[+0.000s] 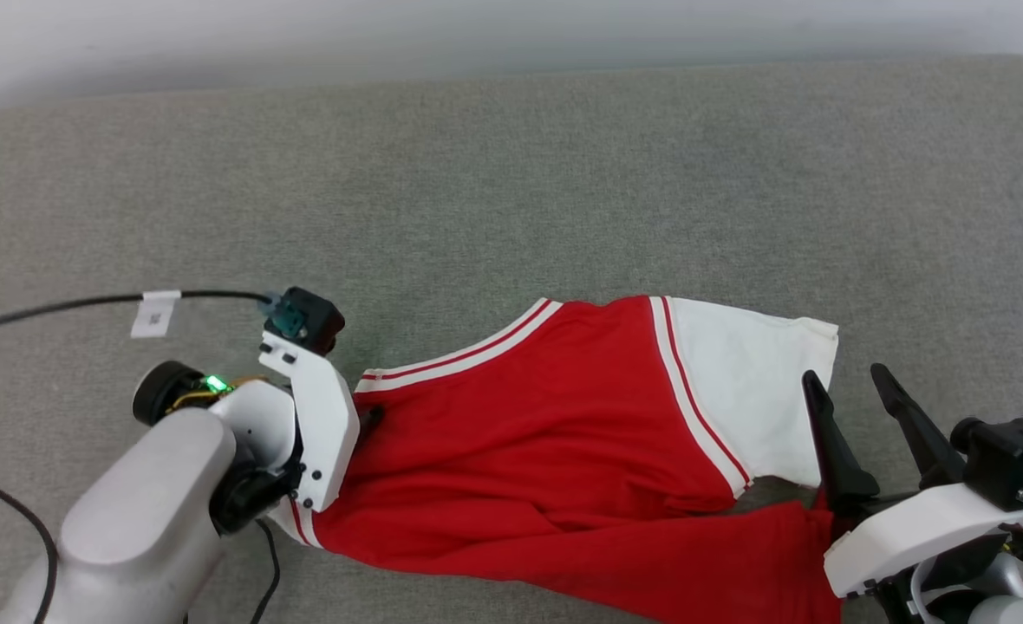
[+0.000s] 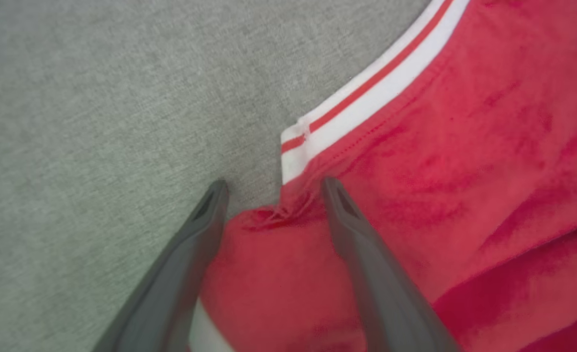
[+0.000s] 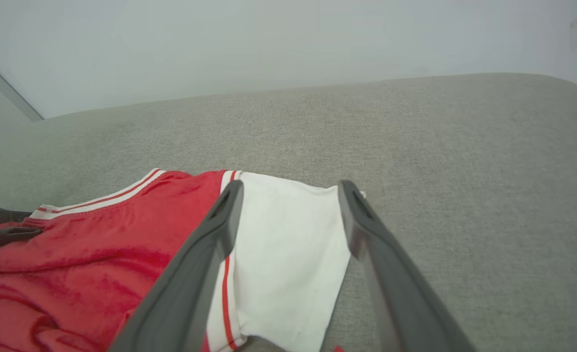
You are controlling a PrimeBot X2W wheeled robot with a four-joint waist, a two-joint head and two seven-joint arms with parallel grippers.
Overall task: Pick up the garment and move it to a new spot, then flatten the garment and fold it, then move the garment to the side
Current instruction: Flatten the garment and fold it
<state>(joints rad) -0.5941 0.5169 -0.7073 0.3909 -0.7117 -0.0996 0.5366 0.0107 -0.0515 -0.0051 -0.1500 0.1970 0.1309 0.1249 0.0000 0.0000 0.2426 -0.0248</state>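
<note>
Now you see the garment lying rumpled on the grey fabric surface, low in the head view, with its white sleeve toward the right. Your left gripper has its fingers wide apart at the end of the striped trim, perhaps touching the cloth. Your right gripper is also spread, just beside the sleeve, holding nothing.

Place: indoor room, exact kind unclear
Surface: wide grey woven upholstery
Background: plain pale wall
Extra: tagged black cable
</note>
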